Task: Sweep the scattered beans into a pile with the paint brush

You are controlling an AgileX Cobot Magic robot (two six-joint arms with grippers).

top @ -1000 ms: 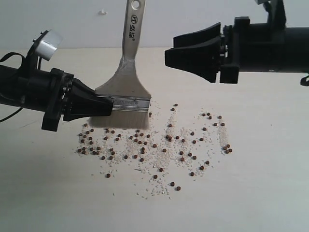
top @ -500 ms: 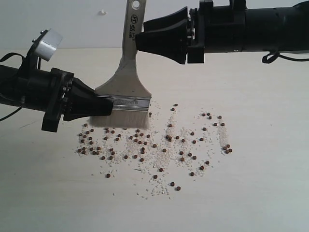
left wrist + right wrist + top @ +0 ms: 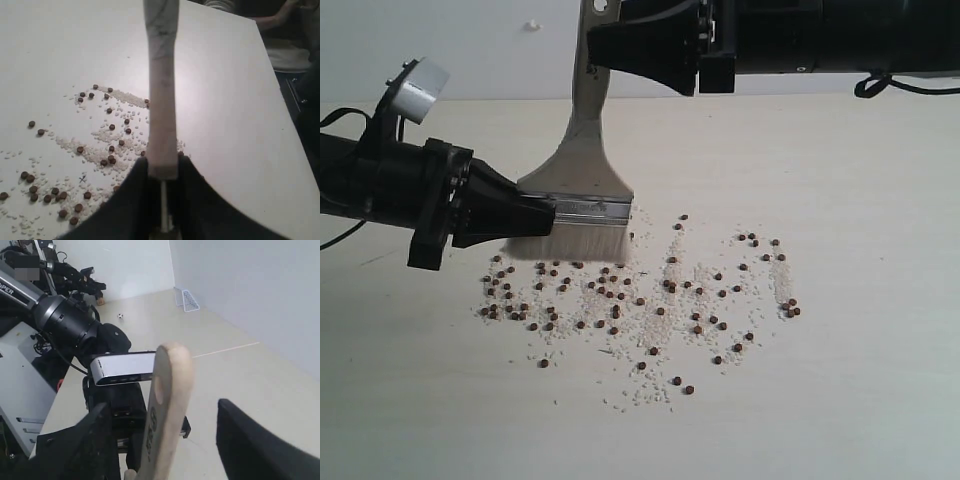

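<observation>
Wide upright paint brush (image 3: pixel 582 180), handle seemingly cream

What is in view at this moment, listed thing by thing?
paint brush: one, cream handle, silver band, off-white bristles; upright, bristles down at the edge of the scatter
beans: dozens, reddish-brown; scattered loose on the table beside the bristles
white grains: many, white; mixed among the beans
table: one, pale cream; under everything
left end effector: one, black; shut on the paint brush at its metal band
right end effector: one, black; open, jaws either side of the handle's top
</observation>
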